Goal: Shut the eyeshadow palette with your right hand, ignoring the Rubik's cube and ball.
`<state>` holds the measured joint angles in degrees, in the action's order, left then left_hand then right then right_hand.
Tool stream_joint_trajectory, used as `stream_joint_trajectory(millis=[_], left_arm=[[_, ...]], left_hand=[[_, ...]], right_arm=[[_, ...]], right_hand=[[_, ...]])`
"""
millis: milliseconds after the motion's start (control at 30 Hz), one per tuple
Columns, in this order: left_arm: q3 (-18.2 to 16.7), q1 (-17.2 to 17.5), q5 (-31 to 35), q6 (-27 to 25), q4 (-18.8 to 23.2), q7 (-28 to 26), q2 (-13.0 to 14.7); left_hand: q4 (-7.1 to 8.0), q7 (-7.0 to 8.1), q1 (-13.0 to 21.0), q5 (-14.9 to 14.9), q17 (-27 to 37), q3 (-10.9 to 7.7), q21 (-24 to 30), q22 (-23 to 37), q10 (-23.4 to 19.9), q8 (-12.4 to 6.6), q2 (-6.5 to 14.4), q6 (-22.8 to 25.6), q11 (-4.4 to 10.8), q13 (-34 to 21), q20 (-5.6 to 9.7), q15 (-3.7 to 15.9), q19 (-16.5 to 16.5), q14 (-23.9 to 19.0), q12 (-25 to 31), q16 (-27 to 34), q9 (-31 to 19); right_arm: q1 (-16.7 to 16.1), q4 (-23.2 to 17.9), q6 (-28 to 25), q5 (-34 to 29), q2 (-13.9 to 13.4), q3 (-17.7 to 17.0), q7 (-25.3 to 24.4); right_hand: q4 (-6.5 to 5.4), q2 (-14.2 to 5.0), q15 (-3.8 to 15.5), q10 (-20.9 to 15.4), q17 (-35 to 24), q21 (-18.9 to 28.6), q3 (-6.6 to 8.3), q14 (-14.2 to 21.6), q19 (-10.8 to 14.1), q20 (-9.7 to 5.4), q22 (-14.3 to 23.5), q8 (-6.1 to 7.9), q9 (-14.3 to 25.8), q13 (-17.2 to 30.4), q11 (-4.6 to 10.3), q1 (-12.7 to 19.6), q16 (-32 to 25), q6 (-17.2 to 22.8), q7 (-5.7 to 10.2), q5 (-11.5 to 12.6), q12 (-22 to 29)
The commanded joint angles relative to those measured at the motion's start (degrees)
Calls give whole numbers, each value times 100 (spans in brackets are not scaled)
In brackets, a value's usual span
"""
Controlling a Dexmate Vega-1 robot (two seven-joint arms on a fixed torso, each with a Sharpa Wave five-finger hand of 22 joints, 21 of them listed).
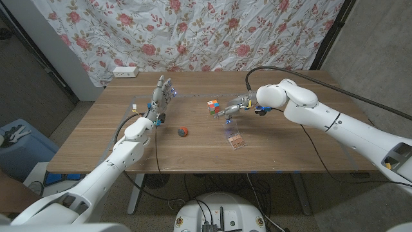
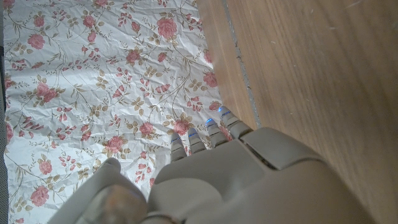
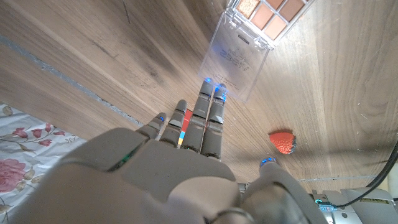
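Observation:
The eyeshadow palette point(image 1: 236, 140) lies open at mid-table, its clear lid point(image 1: 231, 126) folded back flat on the far side. In the right wrist view the pans point(image 3: 272, 11) and the lid point(image 3: 239, 58) show beyond my fingertips point(image 3: 212, 99), which reach the lid's edge; contact cannot be told. My right hand point(image 1: 235, 107) hovers just behind the lid, fingers stretched out and holding nothing. The Rubik's cube point(image 1: 213, 106) sits right beside that hand. The red ball point(image 1: 183, 132) point(image 3: 283, 141) lies left of the palette. My left hand point(image 1: 159, 98) point(image 2: 236, 180) is held level at the far left, fingers apart.
A white power strip point(image 1: 125, 71) lies at the table's back left edge. A floral cloth point(image 1: 193, 32) point(image 2: 93, 81) hangs behind the table. A black cable point(image 1: 283, 69) arcs over my right arm. A blue bin point(image 1: 16, 145) stands on the floor at the left.

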<state>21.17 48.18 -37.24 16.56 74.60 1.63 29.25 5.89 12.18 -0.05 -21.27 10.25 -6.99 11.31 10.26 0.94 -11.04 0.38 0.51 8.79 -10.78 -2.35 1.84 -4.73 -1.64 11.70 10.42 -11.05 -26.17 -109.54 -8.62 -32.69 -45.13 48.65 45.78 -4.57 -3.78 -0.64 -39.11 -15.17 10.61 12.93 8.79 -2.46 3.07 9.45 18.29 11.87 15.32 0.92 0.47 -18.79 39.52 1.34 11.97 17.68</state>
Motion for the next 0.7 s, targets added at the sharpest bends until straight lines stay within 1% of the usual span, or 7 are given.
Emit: stream_joint_trajectory(millis=[33, 67, 133, 333, 500, 700], left_arm=[[0, 1, 2, 0, 2, -9, -1], [0, 2, 2, 0, 2, -9, -1], [0, 1, 2, 0, 2, -9, -1], [0, 1, 2, 1, 2, -9, -1], [0, 1, 3, 0, 2, -9, -1], [0, 2, 2, 0, 3, -8, 0]], left_hand=[[-10, 41, 34, -19, 30, -55, 24, 21, -2, -29, 46, -14, 40, -24, -5, 135, -41, -27, 29, 36, -24], [-10, 41, 34, -19, 30, -55, 24, 21, -5, -29, 46, -14, 44, -24, -4, 136, -42, -28, 30, 37, -24], [-10, 41, 35, -19, 30, -55, 24, 21, -4, -29, 46, -14, 44, -24, -5, 137, -41, -27, 30, 37, -24], [-10, 40, 34, -19, 30, -55, 24, 21, -1, -30, 46, -11, 39, -24, -5, 137, -40, -27, 29, 36, -24], [-10, 40, 34, -19, 30, -55, 24, 21, -3, -30, 46, -10, 52, -24, -4, 139, -40, -24, 29, 35, -24], [-10, 40, 35, -20, 30, -55, 24, 21, -4, -31, 46, -9, 40, -24, -6, 134, -40, -28, 30, 37, -24]], right_arm=[[-29, -133, -105, -63, -30, -26, 93], [-33, -144, -129, -66, -28, -28, 104], [-24, -150, -146, -87, -24, -16, 133], [-41, -189, -220, -139, -16, -15, 139], [-42, -204, -244, -142, -12, -17, 159], [-26, -211, -282, -143, -8, -8, 216]], right_hand=[[-36, -69, -3, -82, -1, 32, -7, 84, 16, 41, 21, 29, 32, 36, -15, -23, -40, 69, -7, 38, 27], [-39, -67, 2, -94, -1, 32, -10, 87, 19, 43, 21, 28, 32, 38, -20, -23, -42, 68, -4, 39, 31], [-46, -63, 12, -108, -1, 31, -18, 104, 18, 42, 21, 31, 33, 47, 16, -23, -49, 74, 0, 43, 33], [-60, -55, -2, -153, 0, 33, -34, 126, 29, 46, 21, 40, 35, 66, 1, -19, -58, 96, -16, 53, 43], [-72, -51, 18, -178, 1, 35, -49, 146, 43, 47, 21, 56, 37, 83, 29, -14, -66, 137, -5, 62, 45], [-81, -47, 32, -205, 1, 38, -59, 172, 57, 50, 20, 66, 38, 97, 19, -11, -77, 160, 0, 70, 49]])
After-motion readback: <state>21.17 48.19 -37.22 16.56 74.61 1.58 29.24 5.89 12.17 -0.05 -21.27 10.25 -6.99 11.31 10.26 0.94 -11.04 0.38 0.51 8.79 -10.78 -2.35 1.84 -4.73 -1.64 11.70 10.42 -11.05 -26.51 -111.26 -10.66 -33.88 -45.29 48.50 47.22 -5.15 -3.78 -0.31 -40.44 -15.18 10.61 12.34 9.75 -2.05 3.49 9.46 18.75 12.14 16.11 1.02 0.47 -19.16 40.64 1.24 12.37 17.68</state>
